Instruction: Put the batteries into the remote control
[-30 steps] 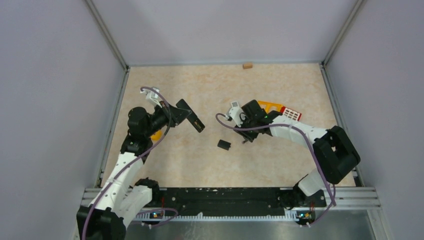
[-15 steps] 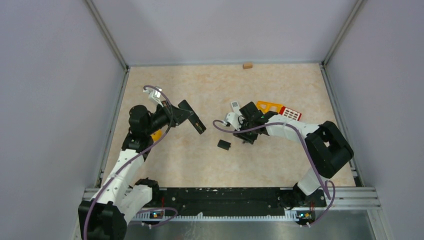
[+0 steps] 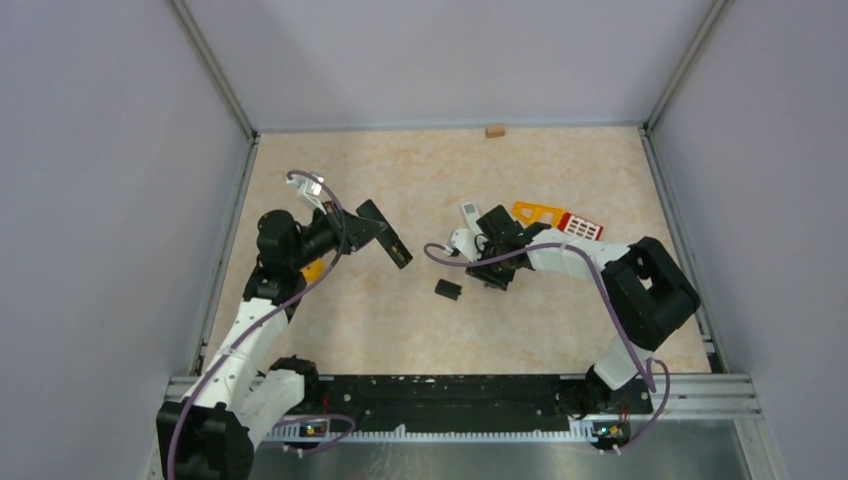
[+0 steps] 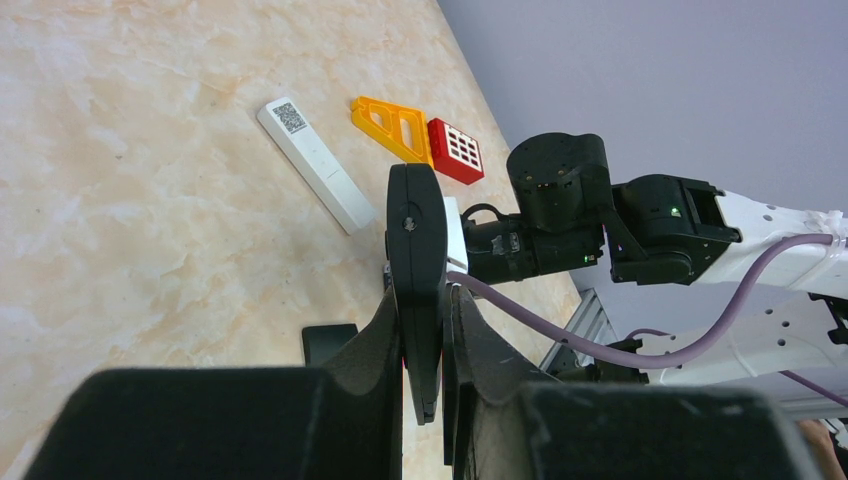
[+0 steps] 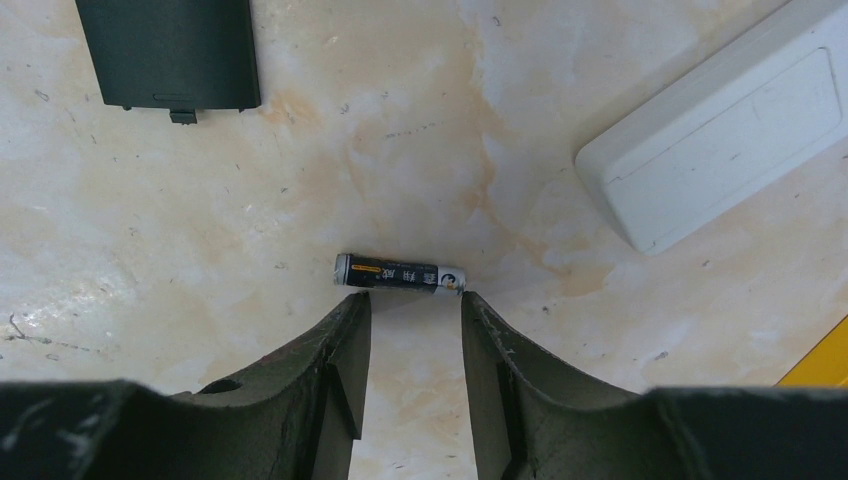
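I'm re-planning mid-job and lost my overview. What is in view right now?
small dark grey cylindrical battery: one, dark grey with metallic ends, lying on the table just past the right fingertips
long black plastic remote control: one, black, held by the left end effector
slim white plastic remote: one, white, flat on the table
flat black rectangular cover: one, black, on the table near the battery
orange triangular plastic frame: one, orange, right of the white remote
red plastic grid piece: one, red, beside the orange frame
small tan block: one, tan, far table edge
orange item: one, mostly hidden under the left arm
left end effector: shut on the black remote
right end effector: open, low by the battery
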### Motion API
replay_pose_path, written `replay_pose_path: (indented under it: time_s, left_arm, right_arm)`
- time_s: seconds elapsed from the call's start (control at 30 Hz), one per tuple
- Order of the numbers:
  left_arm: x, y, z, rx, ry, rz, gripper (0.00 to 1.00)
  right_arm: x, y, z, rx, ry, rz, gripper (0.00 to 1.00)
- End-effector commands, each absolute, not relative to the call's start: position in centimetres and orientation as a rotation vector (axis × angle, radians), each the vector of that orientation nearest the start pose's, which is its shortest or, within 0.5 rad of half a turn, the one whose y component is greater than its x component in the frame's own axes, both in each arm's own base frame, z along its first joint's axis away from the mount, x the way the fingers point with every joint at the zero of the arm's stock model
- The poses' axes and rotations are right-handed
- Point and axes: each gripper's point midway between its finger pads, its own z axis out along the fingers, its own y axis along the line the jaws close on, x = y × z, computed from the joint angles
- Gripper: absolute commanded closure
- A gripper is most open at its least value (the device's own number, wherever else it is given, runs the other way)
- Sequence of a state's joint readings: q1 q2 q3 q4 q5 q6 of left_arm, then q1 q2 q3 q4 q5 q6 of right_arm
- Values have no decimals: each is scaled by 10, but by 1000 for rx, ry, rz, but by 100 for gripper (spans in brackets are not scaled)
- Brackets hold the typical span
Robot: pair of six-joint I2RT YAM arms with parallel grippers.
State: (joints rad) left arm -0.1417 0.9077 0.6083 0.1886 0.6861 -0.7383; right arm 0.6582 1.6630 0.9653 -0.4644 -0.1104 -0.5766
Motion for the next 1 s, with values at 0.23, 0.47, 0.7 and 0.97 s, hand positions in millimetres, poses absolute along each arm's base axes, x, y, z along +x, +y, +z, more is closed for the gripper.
replay_pose_path:
  time_s: [0.23,0.47,0.7,0.97]
  left_arm:
    - [274,-173,293,93,1687,-1215,100]
    - [274,-172,294,90,1682,-1211,100]
    - [275,-170,294,77,1684,-1196,100]
    - [278,-151,305,3,1647,-1079,100]
  right_arm:
    - [269,220,21,-1637,2188,261,66]
    - [282,219,28,-1519,2234,203,84]
    - [287,226,50,-1411,2193,222,70]
    - [282,227,67,-1579,2022,154,58]
